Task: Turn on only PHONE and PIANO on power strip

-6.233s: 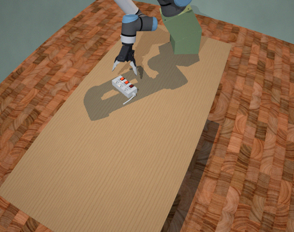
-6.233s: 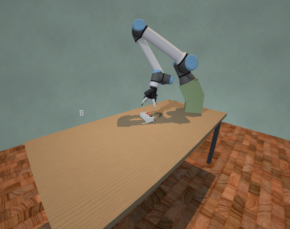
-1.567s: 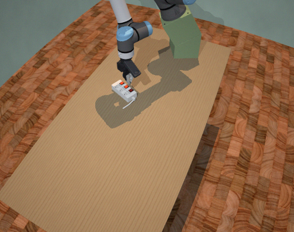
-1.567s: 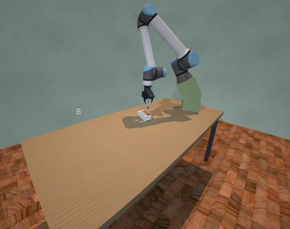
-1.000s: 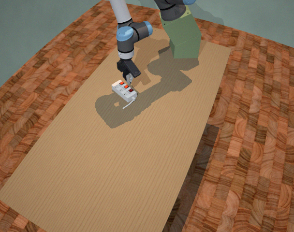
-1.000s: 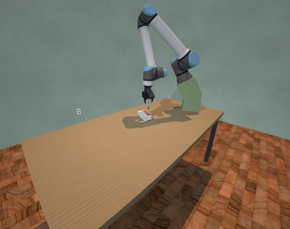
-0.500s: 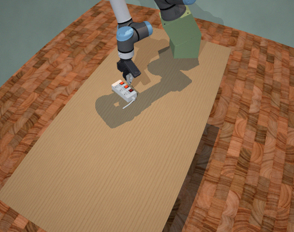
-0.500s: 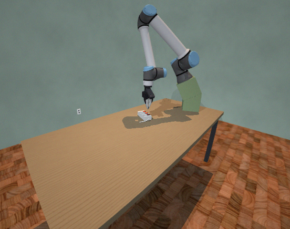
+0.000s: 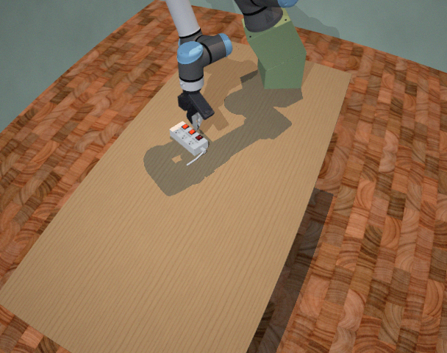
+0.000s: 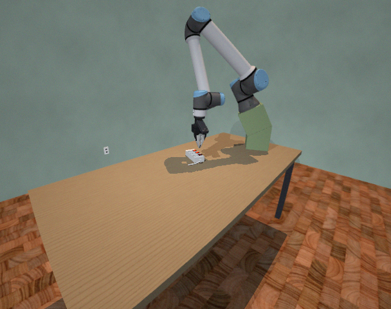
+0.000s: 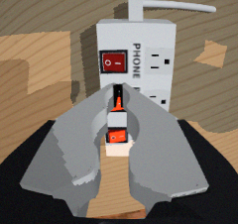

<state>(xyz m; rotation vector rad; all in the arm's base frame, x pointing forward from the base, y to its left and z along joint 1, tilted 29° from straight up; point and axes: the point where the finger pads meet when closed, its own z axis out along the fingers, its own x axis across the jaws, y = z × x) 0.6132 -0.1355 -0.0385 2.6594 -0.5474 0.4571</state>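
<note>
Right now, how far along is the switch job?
Done: the power strip sits right way up, and the far-end switch glows bright, apparently on. In hand: the shut hand, holding nothing, points down at the middle switch, which also glows bright, likely to flip it off. Left: that flip, then the PHONE switch, darker and seemingly off, needs turning on.

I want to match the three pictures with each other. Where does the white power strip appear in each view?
Top: power strip lies on the table, left of centre in the upper half, just below the shut gripper.
Exterior: it is small, near the table's far end, under the gripper.
Wrist: it fills the upper centre, partly hidden by the grey fingers.
Shared landmark: its white cord, at the PHONE end.
</note>
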